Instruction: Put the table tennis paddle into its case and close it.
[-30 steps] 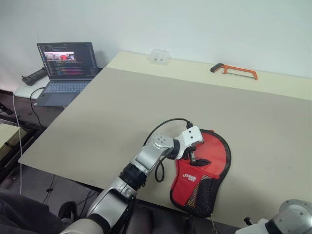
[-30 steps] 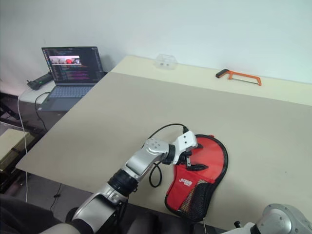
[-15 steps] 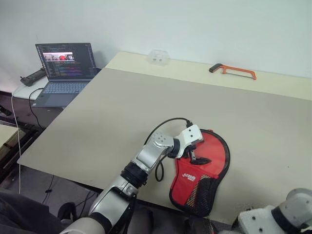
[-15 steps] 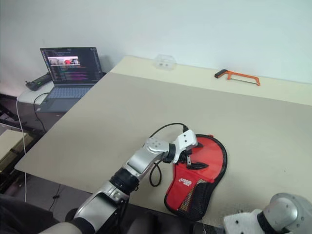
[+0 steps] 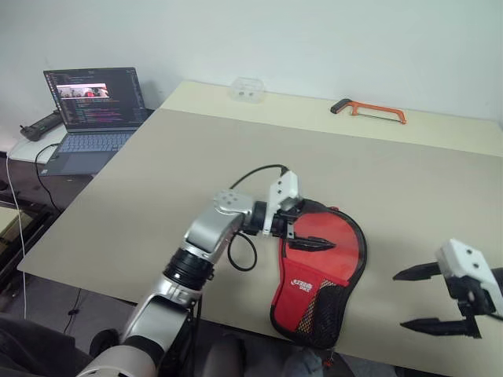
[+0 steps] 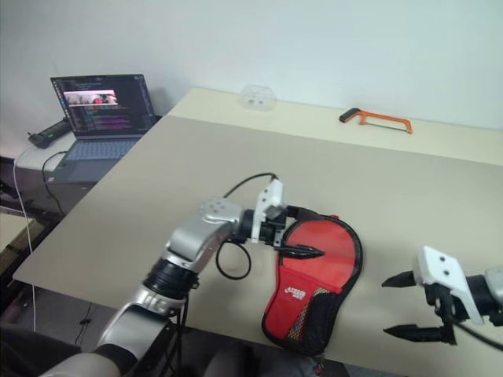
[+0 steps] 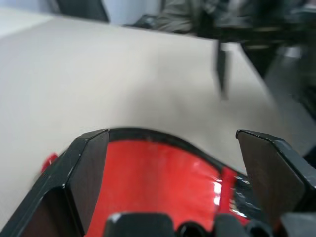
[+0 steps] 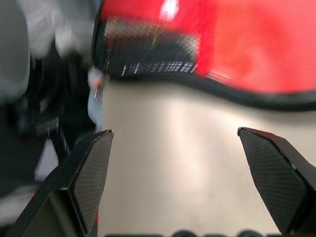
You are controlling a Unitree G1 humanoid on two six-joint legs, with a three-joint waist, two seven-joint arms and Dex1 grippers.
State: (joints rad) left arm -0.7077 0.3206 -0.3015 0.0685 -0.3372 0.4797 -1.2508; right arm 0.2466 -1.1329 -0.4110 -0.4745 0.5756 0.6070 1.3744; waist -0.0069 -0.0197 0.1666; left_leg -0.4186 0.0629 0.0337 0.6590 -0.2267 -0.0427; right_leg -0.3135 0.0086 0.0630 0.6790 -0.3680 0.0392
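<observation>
The case (image 5: 318, 279) lies red side up near the front edge of the table (image 5: 157, 173), mesh pocket toward the edge; whether the paddle is inside cannot be told. The left tool (image 5: 302, 229) hovers over the case's rounded end, fingers spread and gripping nothing; its wrist view shows the red fabric between them. The right tool (image 5: 420, 300), also spread and empty, hangs right of the case, and its wrist view adds the mesh pocket (image 8: 148, 49) and black edging.

Case (image 5: 322, 267) on table (image 5: 157, 188), near edge
</observation>
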